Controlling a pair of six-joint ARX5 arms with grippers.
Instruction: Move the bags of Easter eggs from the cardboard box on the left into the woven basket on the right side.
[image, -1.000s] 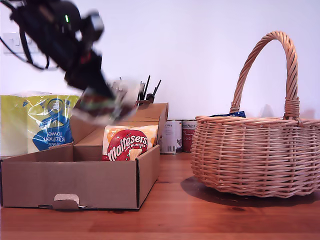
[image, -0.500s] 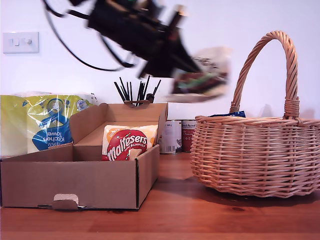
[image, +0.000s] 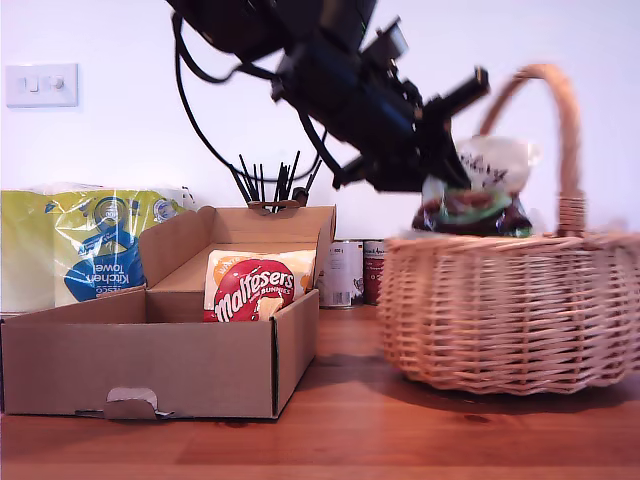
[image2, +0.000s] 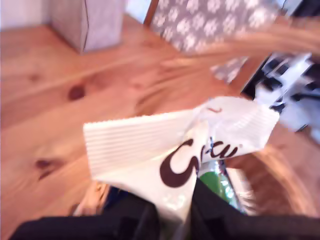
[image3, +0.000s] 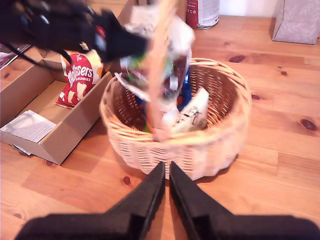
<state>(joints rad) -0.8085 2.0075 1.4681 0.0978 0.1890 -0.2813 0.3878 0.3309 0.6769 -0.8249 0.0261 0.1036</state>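
Observation:
My first gripper (image: 440, 150) (image2: 172, 210) is shut on a white-green Galaxy bag (image: 475, 190) (image2: 165, 150) and holds it just above the woven basket (image: 510, 310), beside the tall handle (image: 565, 130). The second wrist view looks down into the basket (image3: 225, 145), where a white bag (image3: 192, 107) and a blue bag (image3: 184, 92) lie. A Maltesers bag (image: 255, 287) (image3: 80, 77) leans inside the cardboard box (image: 150, 365) on the exterior view's left. My second gripper (image3: 166, 172) hovers near the basket's outer wall, shut with nothing in it. The exterior view does not show it.
Behind the box stands a yellow-green and blue kitchen towel pack (image: 85, 250). Tins (image: 345, 272) and a pot of black sticks (image: 275, 185) sit by the back wall. A paper sheet (image3: 30, 125) lies in the box. A grey bag (image3: 300, 20) stands beyond the basket.
My first arm has swung from above the box to the exterior view's right, carrying the Galaxy bag to just over the basket. The basket now looks blurred and slightly shifted.

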